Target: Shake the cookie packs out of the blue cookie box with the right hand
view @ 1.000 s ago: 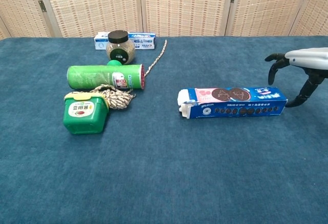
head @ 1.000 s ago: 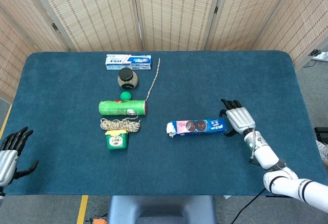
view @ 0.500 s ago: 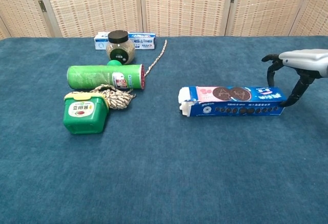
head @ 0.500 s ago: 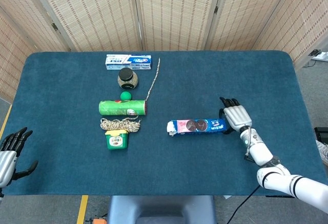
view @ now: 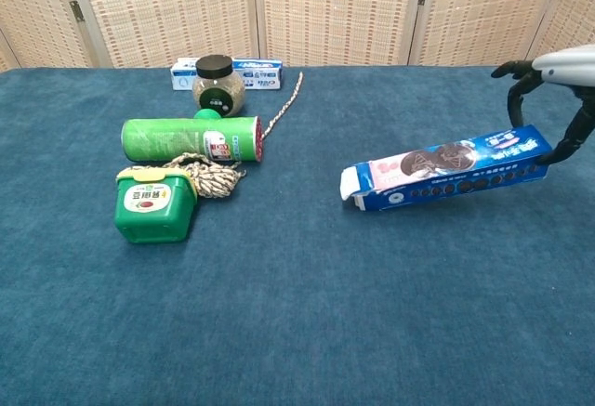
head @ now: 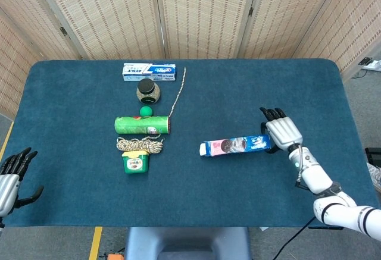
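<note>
The blue cookie box (head: 236, 146) (view: 446, 174) lies across the right middle of the table, its open white flap end pointing left. My right hand (head: 280, 132) (view: 555, 99) grips its right end, which is raised, so the box slopes down toward the open end near the cloth. No cookie packs show outside the box. My left hand (head: 12, 174) hangs open at the table's front left edge, far from the box, seen only in the head view.
On the left stand a toothpaste box (head: 149, 71), a dark-lidded jar (head: 148, 91), a green ball (head: 146, 112), a green can on its side (head: 142, 125), a rope bundle (head: 139, 145) with its cord (head: 178, 94) trailing back, and a green tub (head: 136, 162).
My right hand has closed on the box's right end and lifted it, tilting the box and drawing it slightly right. The left hand has barely moved.
</note>
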